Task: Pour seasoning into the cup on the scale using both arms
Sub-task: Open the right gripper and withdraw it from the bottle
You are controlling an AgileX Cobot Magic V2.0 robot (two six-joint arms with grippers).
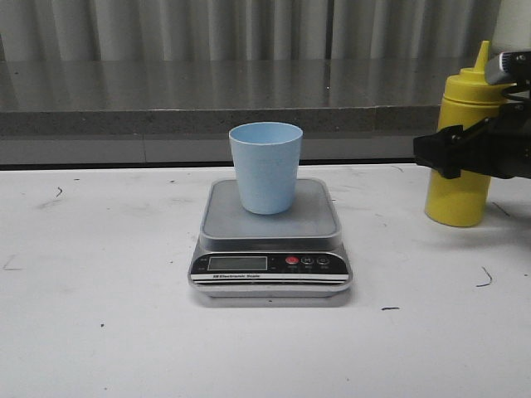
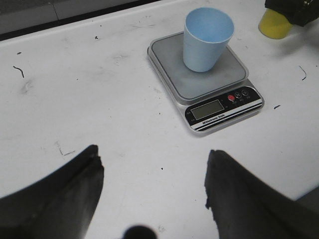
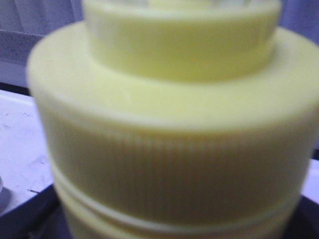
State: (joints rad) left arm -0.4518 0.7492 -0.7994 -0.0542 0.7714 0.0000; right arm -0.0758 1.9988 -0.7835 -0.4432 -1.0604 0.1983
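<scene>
One line of print is legible: the black front panel of the scale [image 1: 270, 249] carries white lettering reading "Electronic Scale" beneath the LCD display [image 1: 237, 263]. The display itself shows no readable digits. Button markings are too small to read.

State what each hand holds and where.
The left hand is open and holds nothing. The right hand is around the middle of the seasoning bottle; whether it has closed on it cannot be told.

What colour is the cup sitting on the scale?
Pale blue. The cup shows best in the front view.
</scene>
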